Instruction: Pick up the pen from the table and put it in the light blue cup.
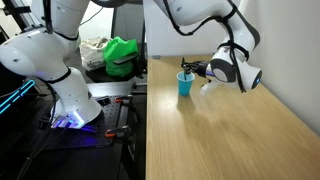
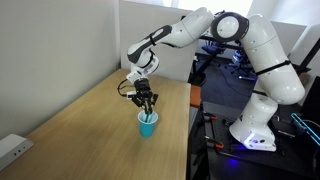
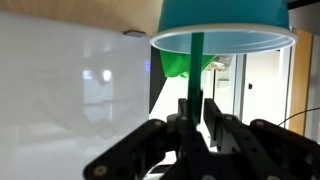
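Note:
The light blue cup (image 1: 185,85) stands on the tan wood table (image 1: 235,135), near its far edge; both exterior views show it (image 2: 148,123). My gripper (image 1: 192,70) hangs directly over the cup's mouth (image 2: 146,104). The wrist view is upside down, with the cup (image 3: 225,25) at the top. There the thin green pen (image 3: 195,65) runs from between my fingers (image 3: 196,125) into the cup's opening. The fingers are opening around the pen's upper end. Its lower end is inside the cup's rim.
A green bag (image 1: 122,55) lies on a black chair beyond the table edge, next to the robot's white base (image 1: 70,95). A white power strip (image 2: 12,150) sits at a table corner. A wall borders the table's far side.

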`<state>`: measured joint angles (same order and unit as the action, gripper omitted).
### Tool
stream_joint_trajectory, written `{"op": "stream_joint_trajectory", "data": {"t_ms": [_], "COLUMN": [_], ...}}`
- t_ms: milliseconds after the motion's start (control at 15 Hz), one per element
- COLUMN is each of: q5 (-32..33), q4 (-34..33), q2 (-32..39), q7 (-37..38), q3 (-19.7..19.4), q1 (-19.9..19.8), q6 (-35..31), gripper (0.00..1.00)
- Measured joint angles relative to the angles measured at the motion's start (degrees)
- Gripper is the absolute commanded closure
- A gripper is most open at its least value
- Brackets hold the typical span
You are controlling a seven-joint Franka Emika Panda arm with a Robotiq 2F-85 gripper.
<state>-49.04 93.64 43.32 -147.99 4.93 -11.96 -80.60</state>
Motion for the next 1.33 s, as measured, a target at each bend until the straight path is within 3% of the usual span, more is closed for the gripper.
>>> {"op": "stream_joint_trajectory", "data": {"t_ms": [533, 600, 800, 867, 1133, 1200, 1333], "q5": [-2.2, -2.2, -2.2, -2.2, -2.2, -2.2, -2.2], "q4": [0.0, 0.0, 0.2, 0.5, 1.8, 2.2, 3.0], "q2": [0.0, 0.0, -0.4, -0.8, -3.3, -4.1, -5.7], "q7": [1.1, 1.1, 1.1, 1.1, 1.1, 1.1, 1.1], "q3": [-1.6, -1.6, -1.7, -1.7, -1.8, -1.8, -1.9], "q1": [0.1, 0.1, 0.4, 0.5, 0.8, 0.9, 1.1], "q6": [-0.6, -0.8, -1.3, -1.7, -2.3, -2.3, -2.3], "gripper": [0.70, 0.60, 0.41, 0.30, 0.19, 0.23, 0.11]}}
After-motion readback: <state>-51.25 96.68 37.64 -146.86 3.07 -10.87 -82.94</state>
